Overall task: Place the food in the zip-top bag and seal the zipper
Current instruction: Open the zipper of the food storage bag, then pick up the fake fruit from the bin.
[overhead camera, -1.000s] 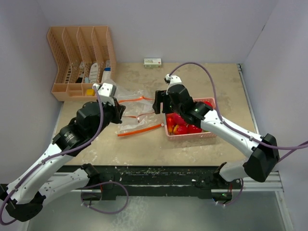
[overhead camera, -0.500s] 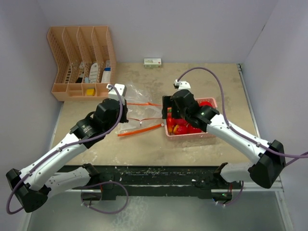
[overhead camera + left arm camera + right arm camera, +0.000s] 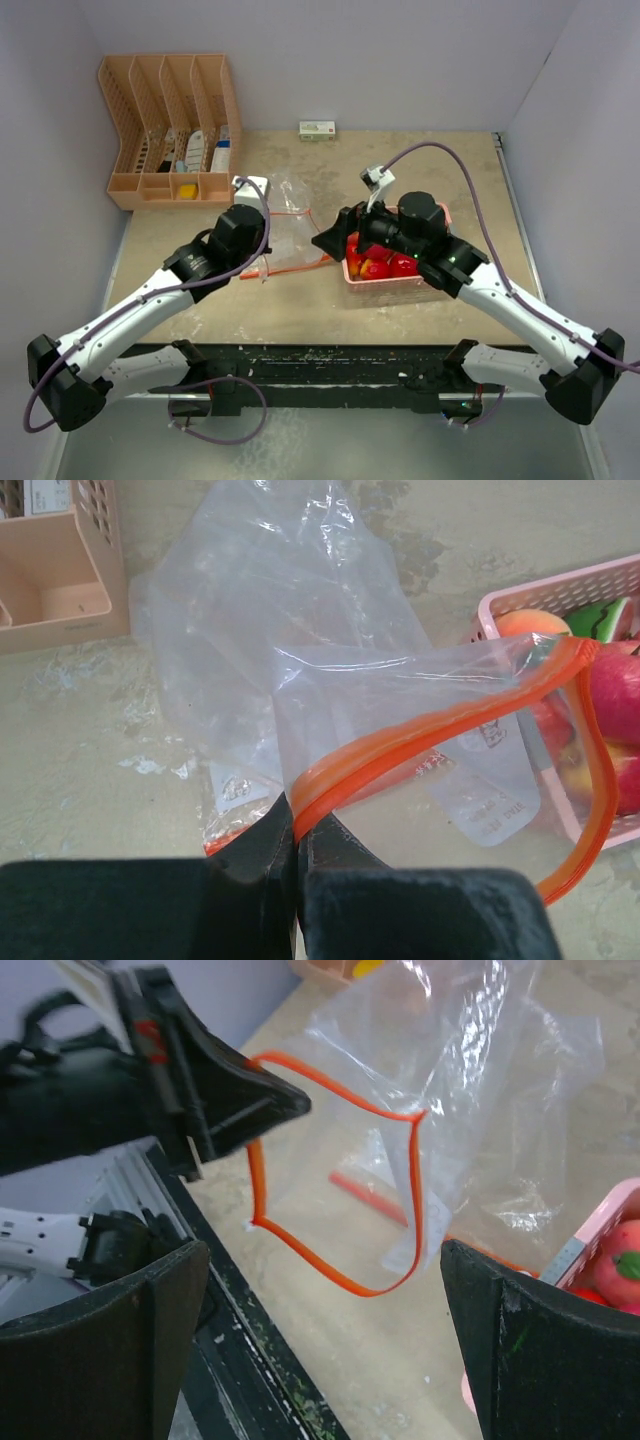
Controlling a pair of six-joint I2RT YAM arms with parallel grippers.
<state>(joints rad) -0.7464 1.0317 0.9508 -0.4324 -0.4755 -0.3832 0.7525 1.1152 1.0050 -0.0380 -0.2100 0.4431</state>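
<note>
Left end effector (image 3: 295, 832) pinches the zip-top bag (image 3: 300, 630) by its orange rim, mouth gaping; right end effector (image 3: 320, 1260), spread wide, empty, faces it beside the basket (image 3: 432, 283) of food (image 3: 385, 266).

jaws pinching zip-top bag (image 3: 400, 730) rim, food (image 3: 620, 695) behind

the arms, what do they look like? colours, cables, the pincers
Both the left arm and the right arm have white links joined by round black joints, with a lilac cable looping along each. Each wrist carries a small white camera block. The left pincer and right pincer have black, wedge-shaped fingers.
</note>
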